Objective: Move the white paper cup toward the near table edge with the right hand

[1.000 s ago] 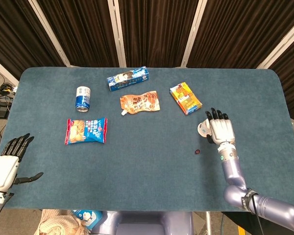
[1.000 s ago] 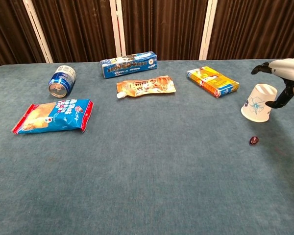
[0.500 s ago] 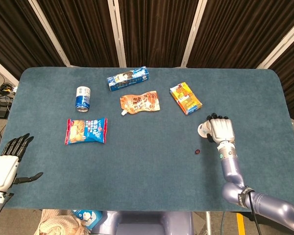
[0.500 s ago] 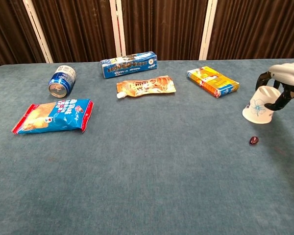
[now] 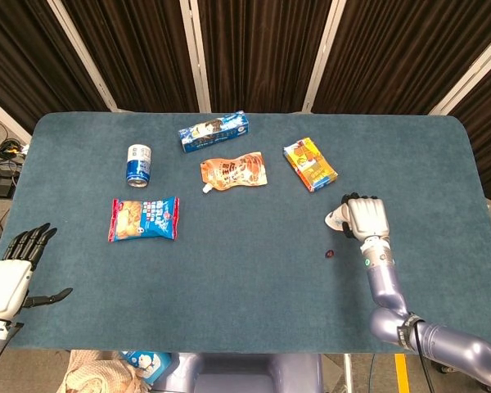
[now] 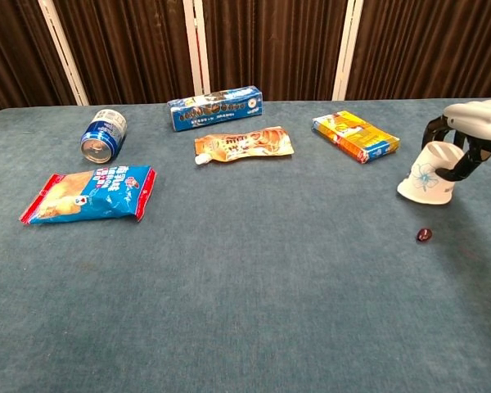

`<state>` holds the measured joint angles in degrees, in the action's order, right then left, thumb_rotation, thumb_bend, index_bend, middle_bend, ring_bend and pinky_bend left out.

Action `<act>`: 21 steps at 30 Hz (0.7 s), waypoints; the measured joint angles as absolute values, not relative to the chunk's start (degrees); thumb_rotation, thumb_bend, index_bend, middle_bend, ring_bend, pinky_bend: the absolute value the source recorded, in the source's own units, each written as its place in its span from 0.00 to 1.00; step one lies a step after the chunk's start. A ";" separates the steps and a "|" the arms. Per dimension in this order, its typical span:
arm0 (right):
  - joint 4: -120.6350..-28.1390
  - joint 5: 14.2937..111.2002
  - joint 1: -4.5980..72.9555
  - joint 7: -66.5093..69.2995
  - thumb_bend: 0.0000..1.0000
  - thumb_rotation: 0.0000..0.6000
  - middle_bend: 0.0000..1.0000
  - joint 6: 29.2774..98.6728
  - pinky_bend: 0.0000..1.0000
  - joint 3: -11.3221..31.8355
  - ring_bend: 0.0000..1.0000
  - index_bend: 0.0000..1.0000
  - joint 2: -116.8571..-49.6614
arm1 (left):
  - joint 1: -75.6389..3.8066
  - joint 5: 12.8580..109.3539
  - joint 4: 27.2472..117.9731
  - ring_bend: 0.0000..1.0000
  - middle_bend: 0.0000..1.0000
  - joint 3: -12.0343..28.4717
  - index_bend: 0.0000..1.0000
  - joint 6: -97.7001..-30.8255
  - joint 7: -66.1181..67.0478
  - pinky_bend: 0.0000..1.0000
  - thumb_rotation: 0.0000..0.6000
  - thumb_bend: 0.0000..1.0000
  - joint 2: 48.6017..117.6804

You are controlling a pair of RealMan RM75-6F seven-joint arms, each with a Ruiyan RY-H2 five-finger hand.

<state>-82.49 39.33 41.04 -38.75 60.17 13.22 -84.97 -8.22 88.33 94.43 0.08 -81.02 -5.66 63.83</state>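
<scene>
- The right hand (image 6: pixel 475 131) has its fingers (image 6: pixel 439 128) curled around the white paper cup (image 6: pixel 426 172), gripping it near its upper end at the right side of the blue surface (image 6: pixel 254 286).
- The cup is upside down and tilted, its wide rim low and toward the left; whether the rim touches the surface cannot be told.
- In the head view the right hand (image 5: pixel 365 218) covers most of the cup (image 5: pixel 336 218).
- A small dark red object (image 6: pixel 424 235) lies just in front of the cup, apart from it.
- An orange-yellow snack box (image 6: pixel 356 136) lies beyond the cup, to its left.
- The left hand (image 5: pixel 10 274) hangs off the near left corner of the surface, fingers (image 5: pixel 29 243) spread and holding nothing.
- Across the left half lie a blue can (image 6: pixel 103 133) on its side, a blue chip bag (image 6: pixel 90 193), a blue carton (image 6: pixel 215 107) and an orange spouted pouch (image 6: pixel 243 143).
</scene>
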 measured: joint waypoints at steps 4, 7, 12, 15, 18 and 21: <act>-86.31 40.44 40.84 -38.71 0.49 1.00 0.30 61.45 0.32 13.21 0.35 0.42 -83.35 | -8.24 88.39 94.43 0.00 0.00 0.07 0.00 -81.02 -5.54 0.00 1.00 0.00 63.85; -90.12 41.35 40.48 -38.75 0.49 1.00 0.30 62.63 0.32 13.04 0.35 0.42 -81.84 | -8.18 88.55 94.46 0.00 0.00 0.02 0.00 -81.20 -5.55 0.00 1.00 0.00 63.87; -97.01 43.19 39.32 -39.04 0.49 1.00 0.30 65.19 0.32 11.90 0.35 0.42 -79.52 | -8.08 88.99 94.34 0.00 0.00 -0.06 0.00 -81.61 -5.51 0.00 1.00 0.00 63.94; -100.68 44.41 38.25 -39.33 0.49 1.00 0.30 66.86 0.32 10.44 0.35 0.42 -78.48 | -8.01 89.13 94.11 0.00 0.00 -0.04 0.00 -81.90 -5.40 0.00 1.00 0.00 64.05; -103.49 45.68 37.26 -39.65 0.49 1.00 0.30 68.36 0.32 8.97 0.35 0.42 -77.83 | -7.99 89.01 93.98 0.00 0.00 0.05 0.00 -81.95 -5.31 0.00 1.00 0.00 64.16; -105.56 46.87 36.54 -40.08 0.49 1.00 0.30 69.73 0.32 7.89 0.35 0.42 -77.45 | -8.01 89.03 93.98 0.00 0.00 0.08 0.00 -81.98 -5.20 0.00 1.00 0.00 64.21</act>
